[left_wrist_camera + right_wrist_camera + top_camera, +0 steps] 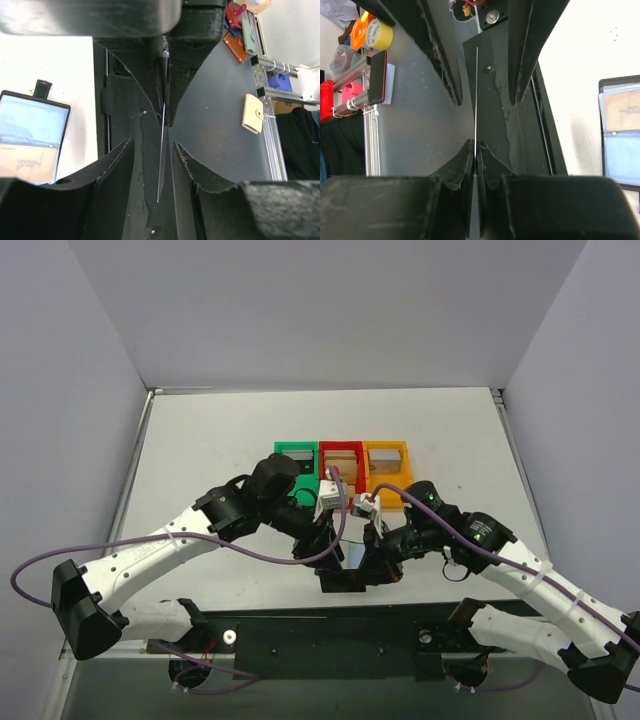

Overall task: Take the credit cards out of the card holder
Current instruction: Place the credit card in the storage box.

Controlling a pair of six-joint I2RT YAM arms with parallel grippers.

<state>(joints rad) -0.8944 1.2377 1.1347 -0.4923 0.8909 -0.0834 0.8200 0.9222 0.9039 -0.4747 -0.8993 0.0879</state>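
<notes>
A thin credit card (476, 90) shows edge-on between the two grippers. My right gripper (476, 145) is shut on one end of it. My left gripper (152, 145) is open, one finger on each side of the card's (161, 160) other end without touching it. The card holder (30, 135) lies open on the white table beside them, with pale blue panels, a black edge and tab, and a tan card in one pocket. It also shows in the right wrist view (620, 130). From above, both grippers (335, 545) (375, 550) meet at the table's front centre and mostly hide the holder (340, 583).
Green (293, 455), red (341, 462) and orange (387, 462) bins stand in a row behind the grippers, each with an item inside. A black mounting plate (330, 625) runs along the near edge. A beige wallet (252, 113) and tape rolls (372, 32) lie off the table.
</notes>
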